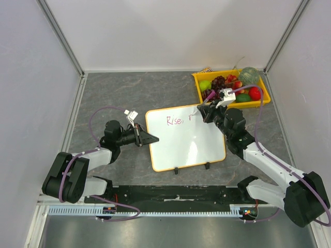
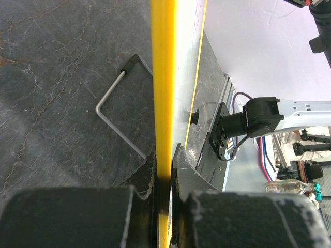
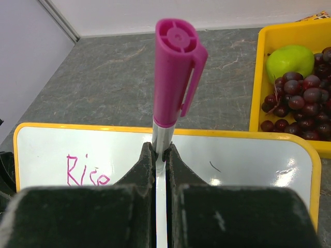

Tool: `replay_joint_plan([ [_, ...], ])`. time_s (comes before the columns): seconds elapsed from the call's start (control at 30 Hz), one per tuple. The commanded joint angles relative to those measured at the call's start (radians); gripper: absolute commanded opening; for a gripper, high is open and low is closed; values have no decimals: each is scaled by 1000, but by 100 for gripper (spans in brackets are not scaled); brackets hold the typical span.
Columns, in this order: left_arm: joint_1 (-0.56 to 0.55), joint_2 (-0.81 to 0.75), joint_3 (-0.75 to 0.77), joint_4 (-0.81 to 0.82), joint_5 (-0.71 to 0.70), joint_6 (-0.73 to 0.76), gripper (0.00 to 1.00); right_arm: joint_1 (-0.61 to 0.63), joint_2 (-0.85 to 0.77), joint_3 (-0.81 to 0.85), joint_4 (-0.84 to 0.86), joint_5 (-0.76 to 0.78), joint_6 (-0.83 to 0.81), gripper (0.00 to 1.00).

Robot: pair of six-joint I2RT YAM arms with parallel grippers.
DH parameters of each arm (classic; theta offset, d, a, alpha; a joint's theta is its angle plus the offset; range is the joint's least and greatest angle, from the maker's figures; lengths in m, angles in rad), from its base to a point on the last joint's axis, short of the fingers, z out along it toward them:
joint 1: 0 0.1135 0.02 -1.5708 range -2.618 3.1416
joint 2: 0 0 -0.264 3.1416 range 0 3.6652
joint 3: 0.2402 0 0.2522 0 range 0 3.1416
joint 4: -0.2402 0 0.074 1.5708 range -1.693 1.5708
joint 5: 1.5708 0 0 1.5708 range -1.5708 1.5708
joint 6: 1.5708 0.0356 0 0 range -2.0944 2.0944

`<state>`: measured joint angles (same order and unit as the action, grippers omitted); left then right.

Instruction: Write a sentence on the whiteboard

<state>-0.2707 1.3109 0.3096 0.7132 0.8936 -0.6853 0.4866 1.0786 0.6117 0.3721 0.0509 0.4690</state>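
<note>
Table point(image 1: 119, 93), centre: whiteboard point(image 1: 186, 147). Sentence point(image 1: 176, 120) near its 12 o'clock edge; clips point(image 1: 177, 170) on its 6 o'clock edge. Left gripper point(image 1: 150, 137) clamps the 9 o'clock rim. Right gripper point(image 1: 204, 111), pinching marker point(image 3: 176, 72), over the 1 o'clock corner. Fruit tray point(image 1: 197, 81) beyond, at 1 o'clock.

Whiteboard point(image 1: 186, 144) with pink writing point(image 1: 175, 120), near yellow fruit tray point(image 1: 198, 87)

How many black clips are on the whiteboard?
2 black clips, both on the near edge of the whiteboard: one left of middle, one further right. Others may be hidden.
</note>
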Motion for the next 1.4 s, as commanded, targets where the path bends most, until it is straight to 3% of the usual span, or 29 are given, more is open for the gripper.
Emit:
replay_joint_plan([
  [0.0, 2, 28, -14, -116, -188, 181, 2, -6, -19, -10, -15, 21, -18, 0],
  [0.37, 2, 24, -17, -110, -182, 182, 2, -11, -106, -15, 18, 1, 36, 0],
  [1.37, 4, 25, -15, -112, -182, 181, 2, -25, -40, -67, 64, -20, 43, 0],
])
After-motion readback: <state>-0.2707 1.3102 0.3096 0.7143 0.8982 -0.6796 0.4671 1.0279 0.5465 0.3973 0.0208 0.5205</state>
